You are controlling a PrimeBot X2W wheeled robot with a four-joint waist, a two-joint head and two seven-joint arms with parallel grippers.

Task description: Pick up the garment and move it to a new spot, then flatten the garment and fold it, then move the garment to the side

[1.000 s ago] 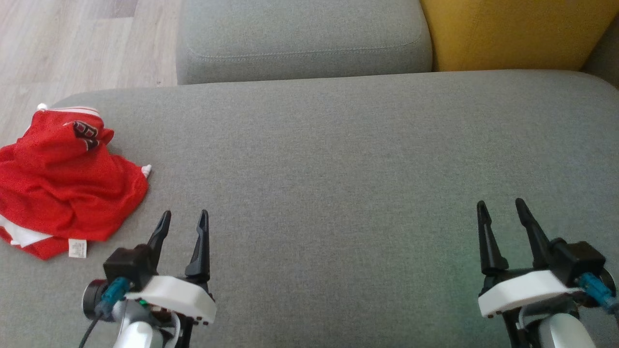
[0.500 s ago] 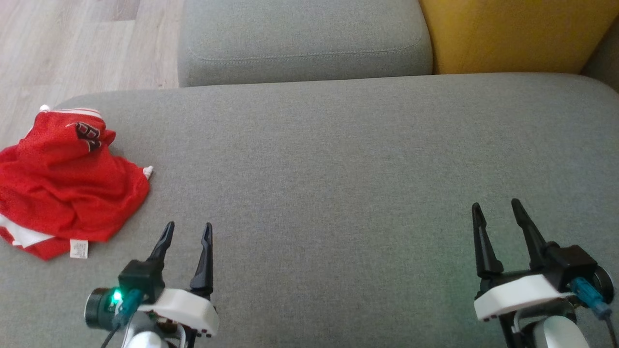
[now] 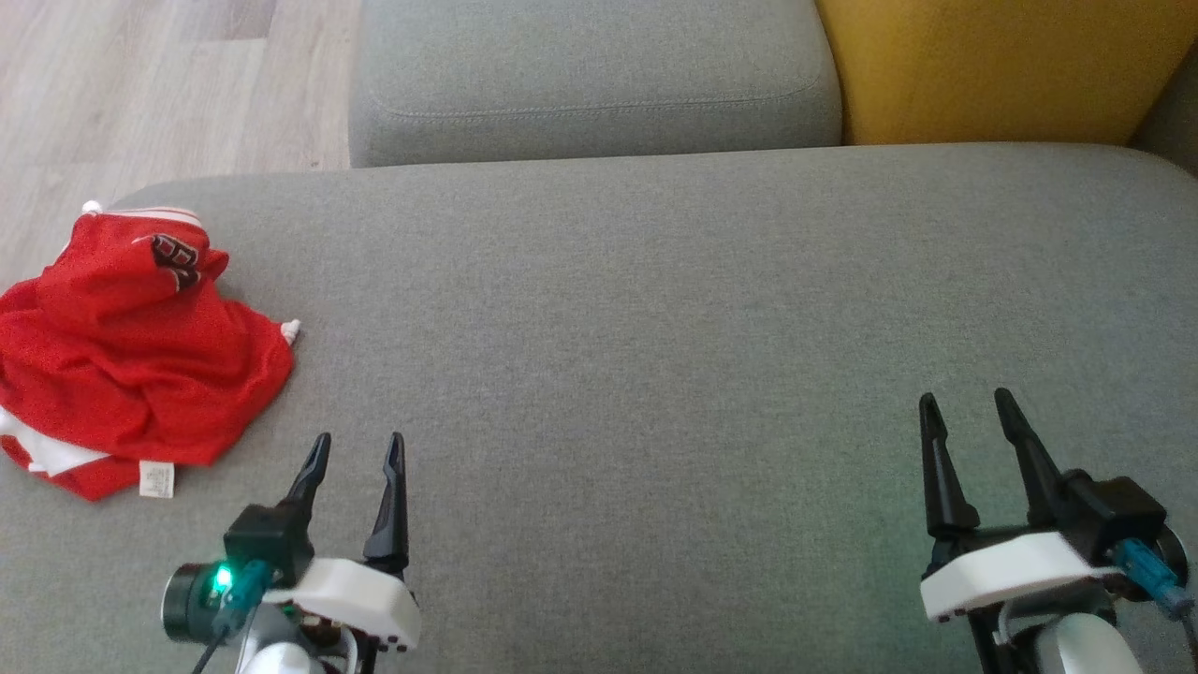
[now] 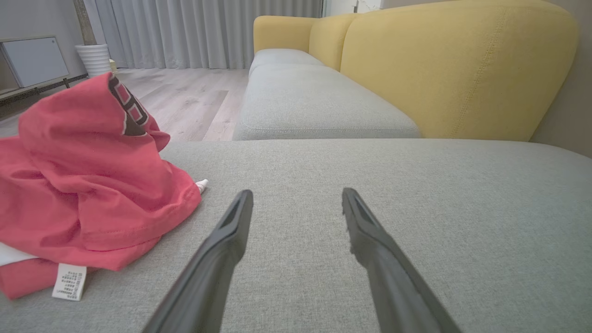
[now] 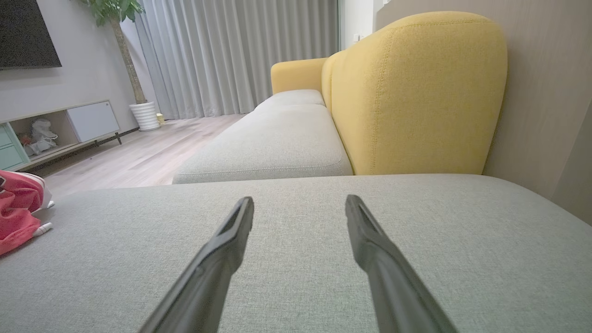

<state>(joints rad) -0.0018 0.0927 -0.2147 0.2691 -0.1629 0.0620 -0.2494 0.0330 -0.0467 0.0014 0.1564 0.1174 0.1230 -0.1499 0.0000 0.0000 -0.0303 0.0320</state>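
The garment point(image 3: 131, 356) is a crumpled red jersey with white trim and a white label, heaped at the left edge of the grey cushion point(image 3: 655, 328). In the left wrist view the garment point(image 4: 88, 185) lies to the left of the fingers, apart from them. My left gripper point(image 3: 359, 440) hovers open just right of and nearer than the heap, with nothing between its fingers. Far over on the right of the cushion, my right gripper point(image 3: 966, 398) also stands open and empty. The right wrist view catches the garment point(image 5: 18, 208) at its far left edge.
A second grey seat cushion point(image 3: 590, 84) adjoins at the back, with a yellow backrest point(image 3: 1001, 65) to its right. Wooden floor point(image 3: 140, 84) lies beyond the cushion's left edge. The left wrist view shows curtains, a white pot point(image 4: 95, 58) and a low cabinet point(image 4: 32, 60) across the room.
The left gripper has drawn back slightly toward the bottom of the head view. The camera has shifted a little. The garment lies as before.
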